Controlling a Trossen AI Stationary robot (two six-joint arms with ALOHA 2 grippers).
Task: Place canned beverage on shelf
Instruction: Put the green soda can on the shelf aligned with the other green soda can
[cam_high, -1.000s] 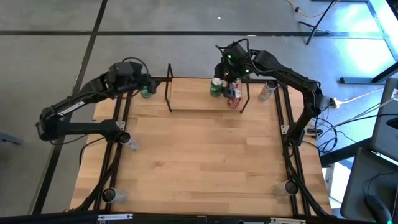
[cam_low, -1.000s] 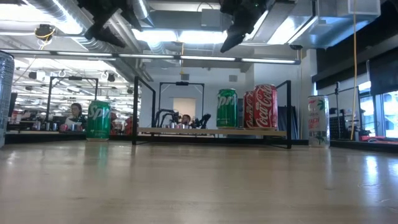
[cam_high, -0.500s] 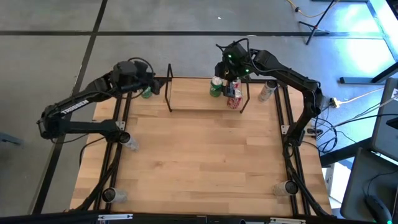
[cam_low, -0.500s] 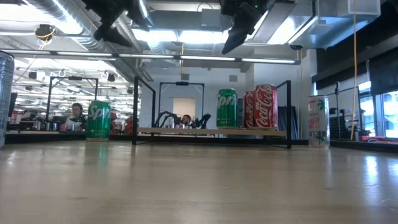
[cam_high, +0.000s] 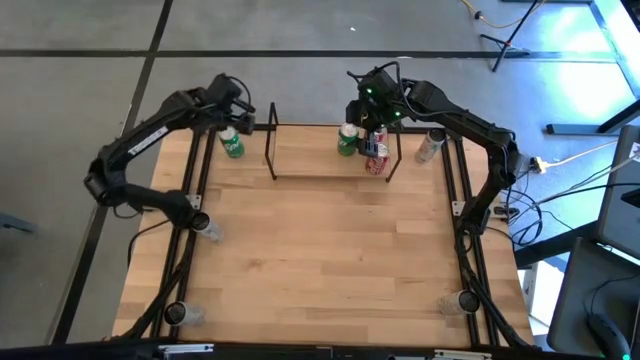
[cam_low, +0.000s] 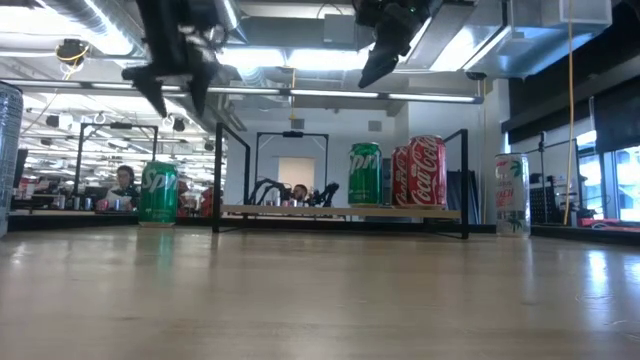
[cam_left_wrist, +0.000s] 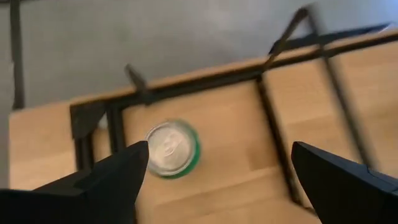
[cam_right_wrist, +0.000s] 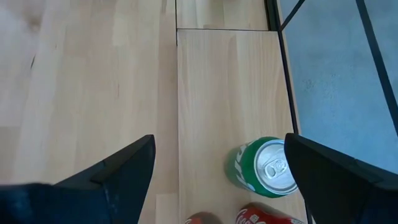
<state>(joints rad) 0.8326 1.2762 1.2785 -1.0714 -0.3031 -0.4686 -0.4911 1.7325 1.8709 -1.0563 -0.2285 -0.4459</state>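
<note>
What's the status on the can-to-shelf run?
Left gripper open, above the green can on the table. Right gripper open, over the shelf, which holds three cans. Nothing in the way.

Overhead, table-level, two downward wrist views — shelf (cam_high: 330, 160) common to all.

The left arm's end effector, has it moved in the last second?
Yes. The left end effector has come down and now hangs open above the green can left of the shelf, which stayed put.
</note>
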